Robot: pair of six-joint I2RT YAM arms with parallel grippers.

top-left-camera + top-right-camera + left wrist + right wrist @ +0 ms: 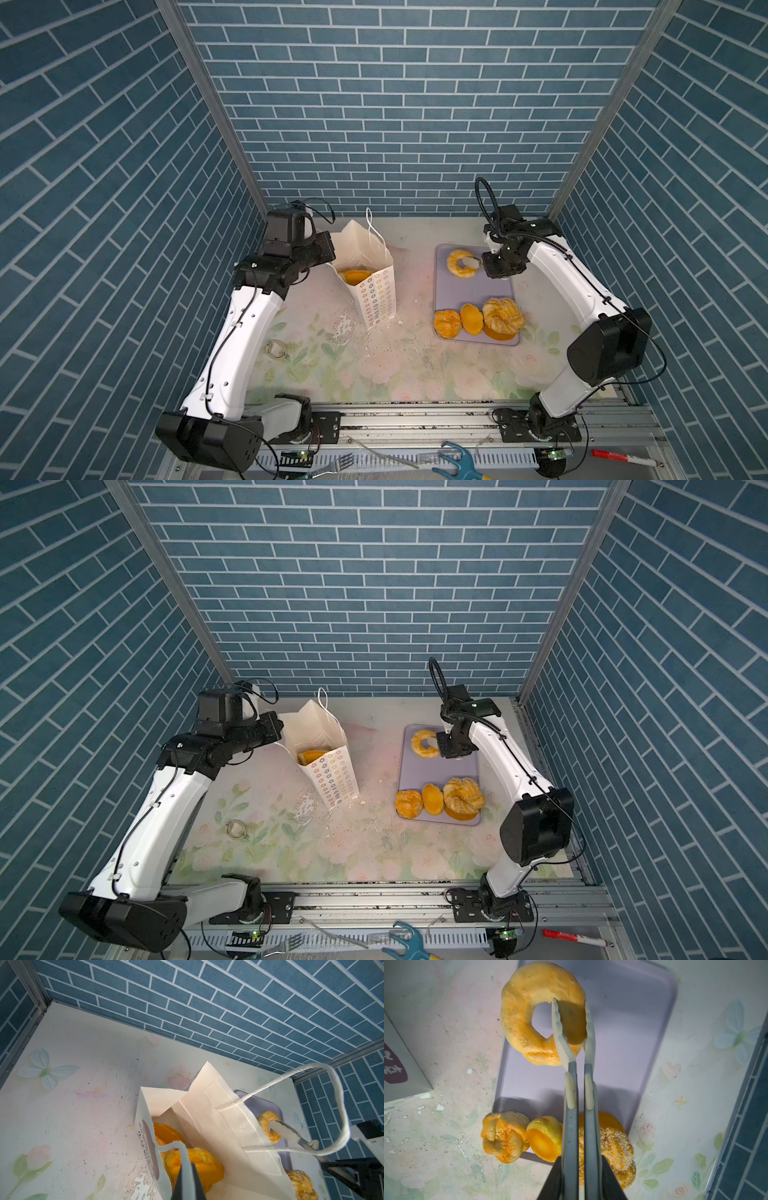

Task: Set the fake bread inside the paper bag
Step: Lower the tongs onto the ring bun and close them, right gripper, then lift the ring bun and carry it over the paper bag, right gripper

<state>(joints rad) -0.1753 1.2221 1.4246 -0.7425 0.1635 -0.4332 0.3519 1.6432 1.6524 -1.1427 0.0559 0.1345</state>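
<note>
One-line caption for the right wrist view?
Right end effector clamps the ring doughnut at the lavender tray, one finger in its hole.

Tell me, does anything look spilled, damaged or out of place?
White flakes lie scattered on the table mat by the base of the paper bag; the mat looks chipped there. A wire ring lies loose further left.

No text fully readable, paper bag (415, 1080) carries a dark purple patch (393, 1066) with white characters, cut by the frame edge, strokes illegible, same patch side-on in left wrist view, lettering blurred, red marker (614, 456) label too small to read
</note>
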